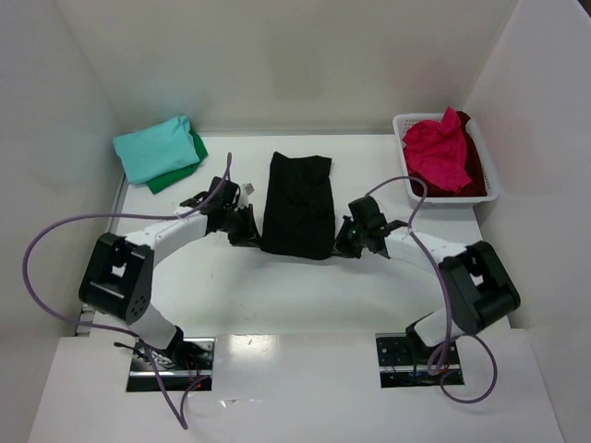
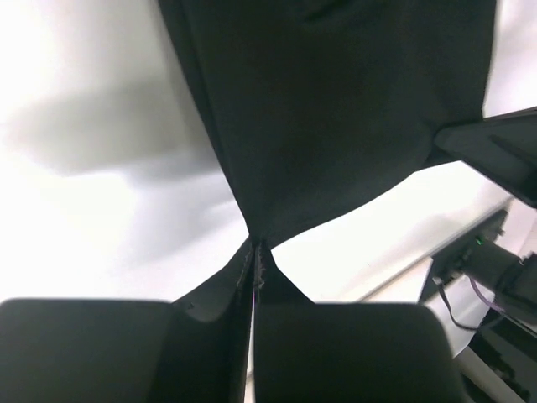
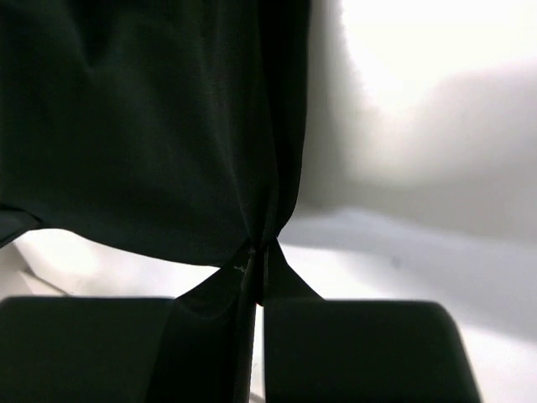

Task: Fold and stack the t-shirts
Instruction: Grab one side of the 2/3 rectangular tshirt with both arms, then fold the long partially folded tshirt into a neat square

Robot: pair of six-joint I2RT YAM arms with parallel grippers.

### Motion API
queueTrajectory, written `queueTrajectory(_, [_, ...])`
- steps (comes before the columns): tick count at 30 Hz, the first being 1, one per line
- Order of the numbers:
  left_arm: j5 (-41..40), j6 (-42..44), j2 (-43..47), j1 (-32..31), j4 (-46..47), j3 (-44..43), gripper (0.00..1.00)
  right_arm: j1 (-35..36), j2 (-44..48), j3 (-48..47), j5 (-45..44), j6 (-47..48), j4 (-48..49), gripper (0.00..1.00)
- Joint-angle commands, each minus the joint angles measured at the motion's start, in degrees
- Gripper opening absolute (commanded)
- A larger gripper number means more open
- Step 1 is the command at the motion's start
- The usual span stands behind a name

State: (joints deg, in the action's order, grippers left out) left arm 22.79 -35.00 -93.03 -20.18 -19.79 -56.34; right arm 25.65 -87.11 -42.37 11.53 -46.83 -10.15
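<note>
A black t-shirt (image 1: 297, 205), folded into a long strip, lies in the middle of the table. My left gripper (image 1: 251, 231) is shut on its near left corner, and my right gripper (image 1: 343, 238) is shut on its near right corner. In the left wrist view the black cloth (image 2: 336, 109) hangs from the pinched fingertips (image 2: 256, 256). The right wrist view shows the same cloth (image 3: 143, 126) pinched at the fingertips (image 3: 258, 256). A folded teal shirt (image 1: 154, 148) lies on a green one (image 1: 185, 168) at the back left. A pink-red shirt (image 1: 436, 149) sits on a dark red one (image 1: 469, 175).
The pink-red and dark red shirts lie crumpled in a white lattice basket (image 1: 490, 175) at the back right. White walls enclose the table on the left, back and right. Purple cables loop from both arms over the near part of the table.
</note>
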Motion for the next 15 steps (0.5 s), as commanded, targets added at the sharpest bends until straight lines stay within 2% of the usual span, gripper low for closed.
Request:
queueTrajectory(1, [-0.9, -1.6, 5.0, -0.6, -5.0, 1.7, 0.0, 2.6, 7.4, 1.8, -3.2, -3.6, -4.0, 0.0])
queueTrajectory(11, [-1.4, -4.2, 15.7, -5.3, -14.0, 5.6, 0.0, 8.9, 20.9, 4.4, -3.9, -9.4, -13.2, 0.0])
queueTrajectory(15, [-2.6, -5.6, 23.8, -5.8, -19.7, 6.1, 0.0, 10.4, 27.3, 3.6, -4.6, -11.1, -18.1, 0.0])
